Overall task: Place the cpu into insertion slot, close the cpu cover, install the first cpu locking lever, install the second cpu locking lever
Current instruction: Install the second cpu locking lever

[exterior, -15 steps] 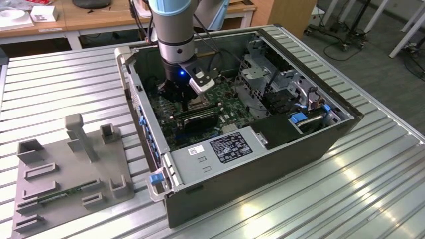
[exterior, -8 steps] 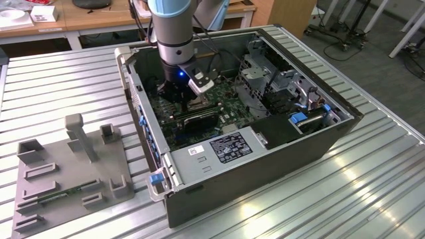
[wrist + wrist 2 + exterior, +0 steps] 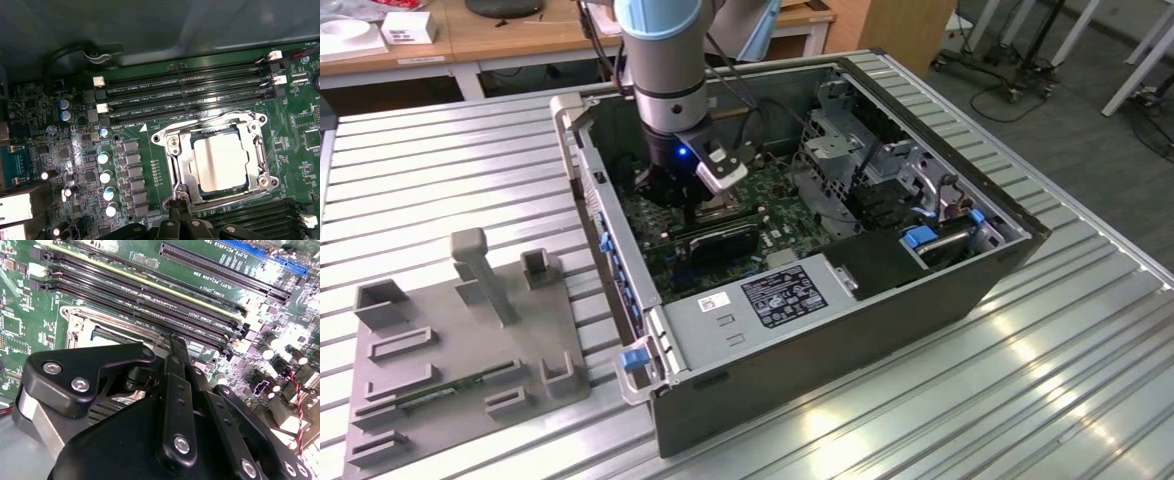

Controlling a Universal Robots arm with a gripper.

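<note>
Reaching down into the open computer case [image 3: 854, 200], the pincer [image 3: 683, 200] hangs low over the green motherboard [image 3: 761, 215], right at the insertion slot [image 3: 216, 157]. In the second wrist view the black fingers [image 3: 177, 357] stand pressed together into one narrow tip at the socket's metal edge, so the pincer looks clenched with nothing seen between them. In the first wrist view that tip [image 3: 175, 210] sits at the rim of the insertion slot, on the side away from the long black memory slots [image 3: 185, 92].

Inside the slot lies the cpu [image 3: 220, 162], its pale silvery face flat and square to the socket. The cpu cover [image 3: 250, 145] lies down around it as a silvery frame, its cut-out middle showing the chip. Whether the locking levers are latched cannot be told.

Beside the socket, away from the cover's far edge, stand a row of small round capacitors [image 3: 105, 175].

Outside the case, on the exterior view's left, a grey fixture tray [image 3: 460, 350] with upright blocks rests on the ribbed metal table [image 3: 1014, 380]. The arm [image 3: 667, 60] rises from the case toward the top of the exterior view.
</note>
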